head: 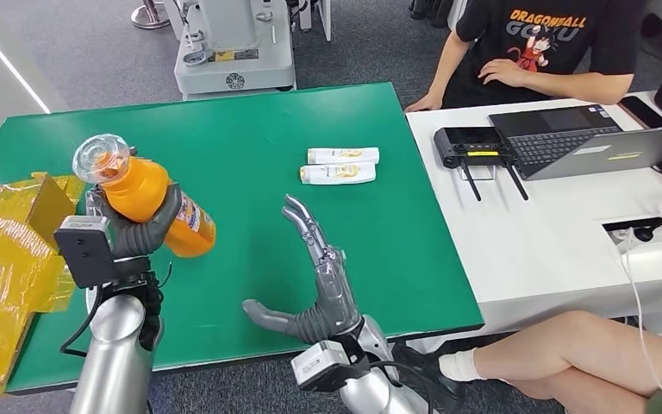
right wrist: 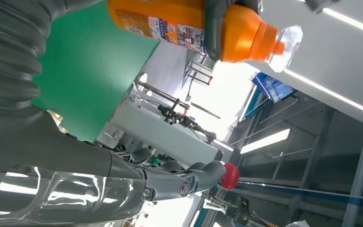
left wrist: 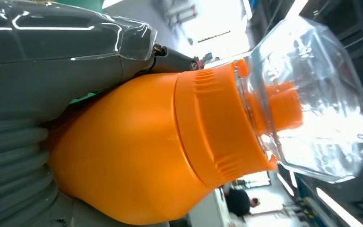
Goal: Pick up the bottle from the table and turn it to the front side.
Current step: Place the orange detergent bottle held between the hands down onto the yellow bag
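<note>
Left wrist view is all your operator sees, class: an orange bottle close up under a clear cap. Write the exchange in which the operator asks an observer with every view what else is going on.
Operator: Is the bottle off the table?
Observer: Yes. In the head view the left hand holds the orange bottle above the green table, tilted, clear cap uppermost.
Operator: Does it carry a label?
Observer: Yes, a printed label wraps the lower body, seen in the right wrist view.
Operator: What is my right hand doing?
Observer: The right hand is open above the table's near edge, fingers spread, holding nothing.
Operator: Anything else on the table?
Observer: Two white tubes lie side by side toward the far right.
</note>
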Robot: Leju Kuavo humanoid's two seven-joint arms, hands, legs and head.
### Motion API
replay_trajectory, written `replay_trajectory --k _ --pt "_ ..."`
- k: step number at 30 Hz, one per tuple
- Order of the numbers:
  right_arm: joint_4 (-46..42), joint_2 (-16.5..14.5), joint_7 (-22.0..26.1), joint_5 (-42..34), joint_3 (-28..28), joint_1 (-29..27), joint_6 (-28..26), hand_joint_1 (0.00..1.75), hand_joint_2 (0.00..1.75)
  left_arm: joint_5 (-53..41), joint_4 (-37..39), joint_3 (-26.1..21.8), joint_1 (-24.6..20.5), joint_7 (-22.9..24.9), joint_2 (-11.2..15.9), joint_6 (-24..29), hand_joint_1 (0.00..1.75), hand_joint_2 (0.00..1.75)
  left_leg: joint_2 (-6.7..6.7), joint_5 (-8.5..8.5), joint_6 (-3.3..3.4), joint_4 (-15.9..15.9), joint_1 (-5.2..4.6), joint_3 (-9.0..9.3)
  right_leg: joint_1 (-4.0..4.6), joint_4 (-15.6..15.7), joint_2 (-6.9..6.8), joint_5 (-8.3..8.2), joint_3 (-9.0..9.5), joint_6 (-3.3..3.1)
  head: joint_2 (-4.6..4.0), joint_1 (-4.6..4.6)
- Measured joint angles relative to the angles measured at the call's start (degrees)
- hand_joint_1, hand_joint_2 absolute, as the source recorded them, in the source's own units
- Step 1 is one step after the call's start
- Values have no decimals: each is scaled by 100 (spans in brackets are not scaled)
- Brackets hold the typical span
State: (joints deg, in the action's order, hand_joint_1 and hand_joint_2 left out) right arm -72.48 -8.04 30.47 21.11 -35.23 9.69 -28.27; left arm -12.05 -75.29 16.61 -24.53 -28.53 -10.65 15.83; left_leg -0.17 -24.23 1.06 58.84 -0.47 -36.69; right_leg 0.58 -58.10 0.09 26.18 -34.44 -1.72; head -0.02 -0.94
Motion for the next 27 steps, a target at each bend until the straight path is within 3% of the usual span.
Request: replay_trajectory --k 3,11,17,22,27 --pt "-53 2 -7 13 1 -109 15 0 175 -679 65 -33 -329 241 349 180 175 175 5 0 0 0 0 1 0 0 7 -1 -1 -1 0 0" --pt "-420 42 -115 198 32 -475 65 0 175 -2046 861 -182 -1348 549 1656 291 175 175 15 4 -8 -2 6 4 5 -4 17 0 -4 -3 0 1" --pt "-562 44 -163 228 66 -602 56 0 175 -2783 1387 -142 -1712 768 2157 200 175 175 17 4 -9 -3 5 3 4 -2 18 1 -4 -4 0 -2" --pt "-745 45 -175 320 114 -784 96 0 175 -3507 2175 204 -2148 889 2757 118 175 175 30 3 -9 -3 3 4 2 -2 33 -3 -5 -9 0 -2" --pt "-808 44 -175 320 124 -806 210 0 175 -3776 2546 465 -2018 926 3201 204 175 175 34 3 -10 -3 5 5 3 -2 37 -3 -9 -10 0 -2"
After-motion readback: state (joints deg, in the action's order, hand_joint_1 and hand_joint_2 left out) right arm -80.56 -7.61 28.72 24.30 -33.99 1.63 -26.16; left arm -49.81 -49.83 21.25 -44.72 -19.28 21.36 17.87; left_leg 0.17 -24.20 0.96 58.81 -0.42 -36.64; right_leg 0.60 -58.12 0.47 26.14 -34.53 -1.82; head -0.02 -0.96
